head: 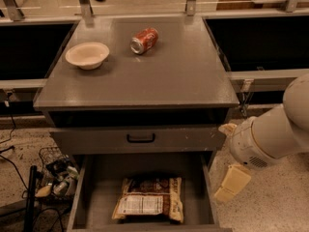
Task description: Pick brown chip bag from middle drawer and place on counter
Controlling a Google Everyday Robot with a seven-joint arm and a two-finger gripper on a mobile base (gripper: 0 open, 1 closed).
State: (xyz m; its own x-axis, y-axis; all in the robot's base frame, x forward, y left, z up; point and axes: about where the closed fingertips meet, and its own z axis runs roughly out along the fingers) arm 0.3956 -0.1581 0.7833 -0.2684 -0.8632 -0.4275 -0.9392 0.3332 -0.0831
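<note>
Gripper (232, 182), open and empty, hangs just right of the open middle drawer (96, 192), with the brown chip bag (149, 198) lying left of it on the drawer floor, white label print unreadable.

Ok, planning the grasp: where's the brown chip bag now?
The brown chip bag lies in the open middle drawer, bottom centre of the camera view; the tool hangs right of the drawer, apart from it.
</note>
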